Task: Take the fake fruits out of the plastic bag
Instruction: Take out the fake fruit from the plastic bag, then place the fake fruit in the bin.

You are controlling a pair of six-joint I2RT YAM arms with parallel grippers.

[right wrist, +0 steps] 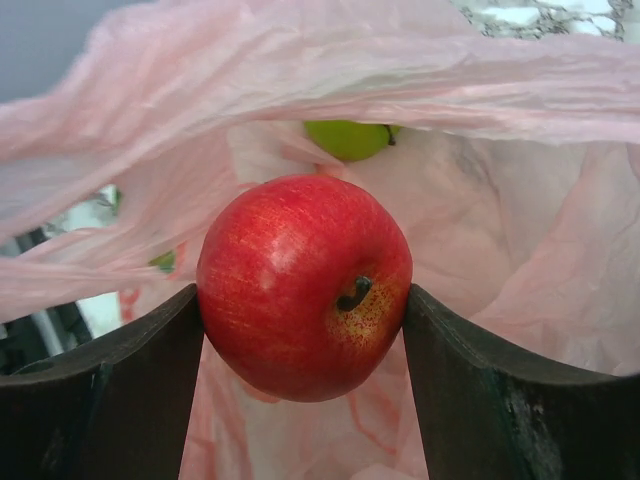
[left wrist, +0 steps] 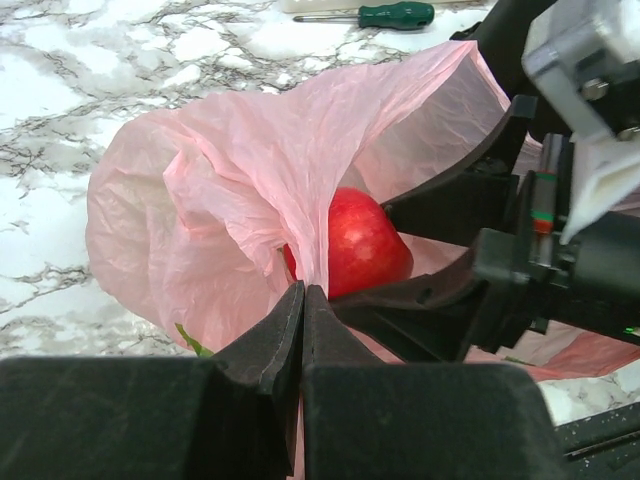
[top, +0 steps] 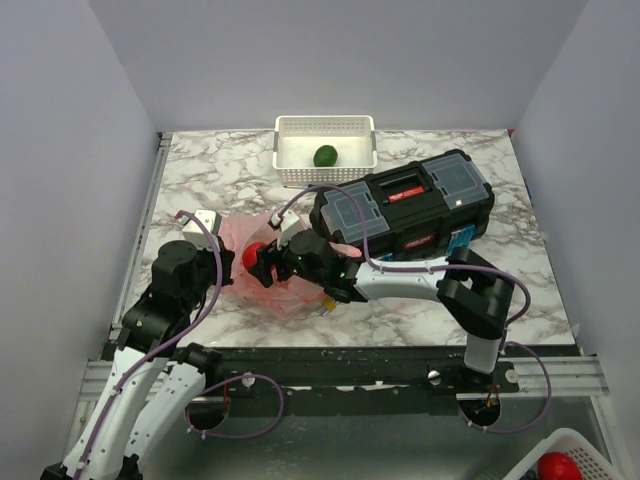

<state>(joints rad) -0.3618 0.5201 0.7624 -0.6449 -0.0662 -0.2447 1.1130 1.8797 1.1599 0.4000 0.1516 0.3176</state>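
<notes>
Crinkled pink bag [left wrist: 200, 200] draped close over red apple [right wrist: 305, 285], toolbox [top: 405, 205] crowding right side, open marble table [top: 210, 175] leftward

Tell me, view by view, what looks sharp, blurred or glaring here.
Top external: even soft light, translucent pink plastic bag sharp. Left wrist: the near black jaws are blurred and dark, the bag's folds crisp. Right wrist: glossy red plastic apple sharp, with a soft highlight upper left; jaws in shade.

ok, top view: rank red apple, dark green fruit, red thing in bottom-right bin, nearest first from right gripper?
1. red apple: held by the right gripper, at the pink bag.
2. dark green fruit: in the white basket, far table edge.
3. red thing: in the bin, bottom right, off the table.
</notes>
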